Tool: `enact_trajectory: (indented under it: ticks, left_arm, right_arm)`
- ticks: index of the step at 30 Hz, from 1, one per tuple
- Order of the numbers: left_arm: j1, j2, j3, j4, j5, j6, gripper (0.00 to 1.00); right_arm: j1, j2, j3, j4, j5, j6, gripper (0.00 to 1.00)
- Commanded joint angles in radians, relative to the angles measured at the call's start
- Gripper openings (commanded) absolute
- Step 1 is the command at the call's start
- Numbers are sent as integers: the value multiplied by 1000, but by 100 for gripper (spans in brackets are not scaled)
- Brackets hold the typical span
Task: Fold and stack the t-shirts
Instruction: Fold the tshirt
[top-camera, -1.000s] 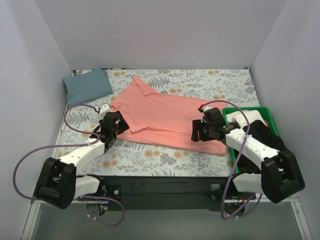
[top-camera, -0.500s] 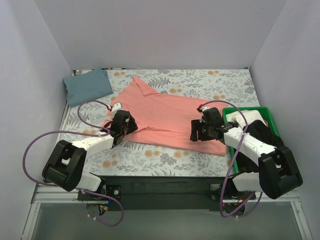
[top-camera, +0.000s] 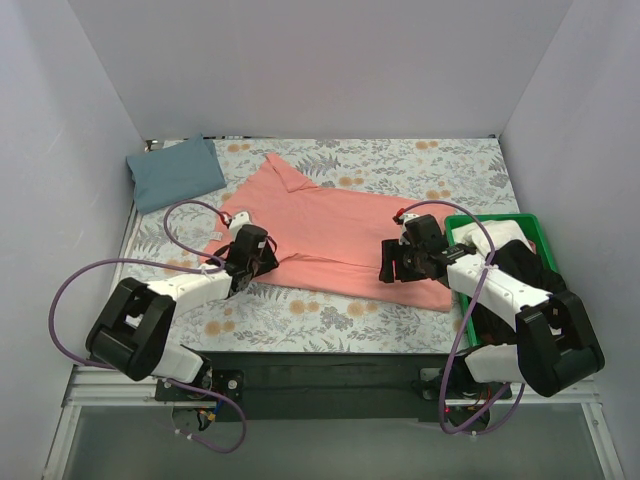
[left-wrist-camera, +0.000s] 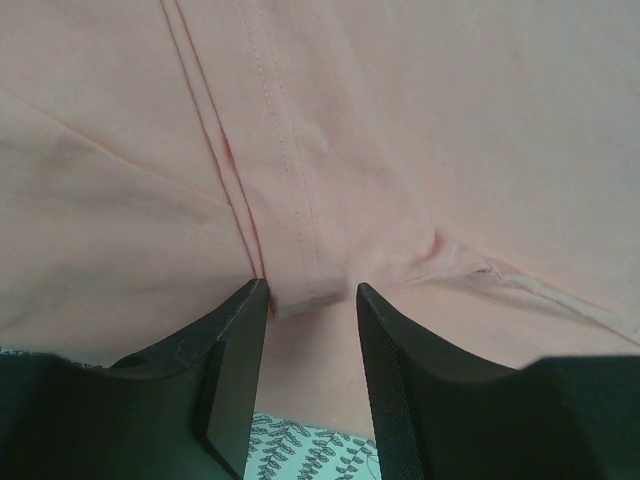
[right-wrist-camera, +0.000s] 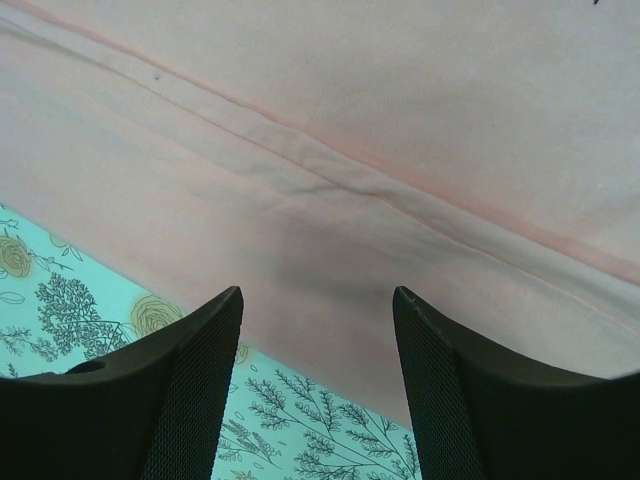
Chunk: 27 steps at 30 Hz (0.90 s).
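Observation:
The coral-pink t-shirt (top-camera: 335, 235) lies spread across the middle of the floral cloth. The slate blue-grey t-shirt (top-camera: 175, 172) lies folded at the back left. My left gripper (top-camera: 262, 260) is open, low over the pink shirt's near left part; in the left wrist view (left-wrist-camera: 310, 300) a sleeve hem (left-wrist-camera: 290, 285) lies between its fingertips. My right gripper (top-camera: 388, 268) is open over the shirt's near right edge; the right wrist view (right-wrist-camera: 318, 300) shows the pink cloth (right-wrist-camera: 330, 160) and a hem seam just beyond its jaws, nothing held.
The grey floral-print cloth (top-camera: 300, 312) covers the table. A green plastic bin (top-camera: 462, 222) with dark and white cloth in it stands at the right, under my right arm. Grey walls close in the back and sides.
My left gripper has moved right and forward from the shirt's left edge onto its near left part. My right gripper has barely shifted.

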<state>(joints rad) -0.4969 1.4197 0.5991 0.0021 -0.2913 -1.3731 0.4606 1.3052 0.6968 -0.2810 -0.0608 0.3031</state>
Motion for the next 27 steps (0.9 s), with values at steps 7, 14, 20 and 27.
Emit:
enact_trajectory:
  ticks: [7, 14, 20, 27]
  left_arm:
    - [-9, 13, 31, -25, -31, -14, 32]
    - [-9, 47, 51, -16, -29, -7, 18]
    - [-11, 74, 57, -8, -28, 3, 0]
    - [-11, 97, 125, -8, -20, 46, 0]
  right_arm:
    - [6, -1, -2, 37, -20, -10, 68]
    - [4, -1, -3, 37, -17, -10, 68]
    - [6, -11, -5, 37, -5, -6, 68]
    - [4, -12, 3, 37, -5, -6, 69]
